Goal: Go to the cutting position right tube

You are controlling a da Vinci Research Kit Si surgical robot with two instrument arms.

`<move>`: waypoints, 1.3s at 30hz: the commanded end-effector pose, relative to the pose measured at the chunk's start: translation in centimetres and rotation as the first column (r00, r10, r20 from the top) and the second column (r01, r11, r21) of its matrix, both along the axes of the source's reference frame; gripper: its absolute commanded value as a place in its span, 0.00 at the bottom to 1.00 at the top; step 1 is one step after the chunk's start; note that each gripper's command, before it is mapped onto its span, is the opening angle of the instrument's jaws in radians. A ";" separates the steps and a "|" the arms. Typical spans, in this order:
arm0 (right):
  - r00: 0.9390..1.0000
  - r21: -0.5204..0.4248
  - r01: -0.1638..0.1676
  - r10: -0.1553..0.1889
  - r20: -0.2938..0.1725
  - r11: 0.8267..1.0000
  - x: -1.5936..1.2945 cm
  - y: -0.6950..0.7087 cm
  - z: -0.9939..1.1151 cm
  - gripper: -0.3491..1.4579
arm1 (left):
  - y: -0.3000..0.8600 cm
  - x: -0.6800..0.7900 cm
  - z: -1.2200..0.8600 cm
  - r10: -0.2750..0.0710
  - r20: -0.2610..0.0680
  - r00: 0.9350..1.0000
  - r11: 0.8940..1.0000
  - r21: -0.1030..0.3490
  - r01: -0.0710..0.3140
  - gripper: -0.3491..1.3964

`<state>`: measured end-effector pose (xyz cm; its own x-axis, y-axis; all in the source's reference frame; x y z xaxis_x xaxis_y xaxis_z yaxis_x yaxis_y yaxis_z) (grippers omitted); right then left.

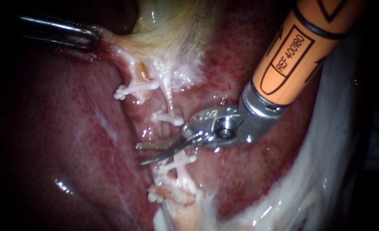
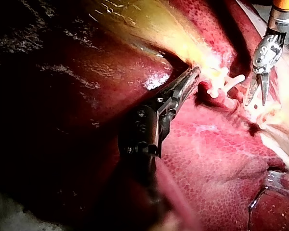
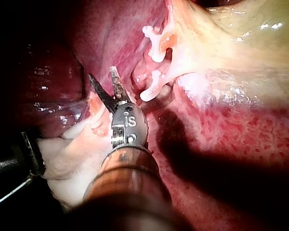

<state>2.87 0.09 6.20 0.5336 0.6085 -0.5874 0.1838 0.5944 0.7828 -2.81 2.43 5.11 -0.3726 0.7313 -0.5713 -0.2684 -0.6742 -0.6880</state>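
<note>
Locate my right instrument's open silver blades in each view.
Endoscope view: right instrument, centre, blades open at the pale tube between white plastic clips.
Left wrist view: ahead of the left instrument gripping the gallbladder, beside the clips.
Right wrist view: its own tip, beside the clips.
Landmark: the clips.

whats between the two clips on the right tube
The right instrument, blades open, lies across that stretch of the right tube, between the upper clip and the lower clip. The endoscope view shows it best.
</note>
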 end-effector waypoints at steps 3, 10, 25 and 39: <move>1.000 0.001 -0.001 0.001 -0.003 1.000 0.01 0.00 -0.01 0.60 | 0.00 0.00 0.00 0.000 0.000 1.000 1.000 0.000 0.000 0.00; 0.998 0.021 -0.028 0.029 -0.055 0.999 0.01 -0.05 -0.07 0.99 | 0.00 0.01 0.00 0.000 0.000 1.000 1.000 0.000 0.000 0.00; 1.000 0.069 0.005 -0.004 -0.014 0.998 -0.57 0.03 -0.12 0.99 | 0.00 0.02 0.00 0.001 0.000 1.000 1.000 0.000 -0.001 0.00; 0.998 0.085 0.017 -0.023 0.063 0.996 -0.82 0.12 0.24 0.99 | 0.00 0.04 -0.01 0.002 0.001 1.000 1.000 0.001 -0.002 0.00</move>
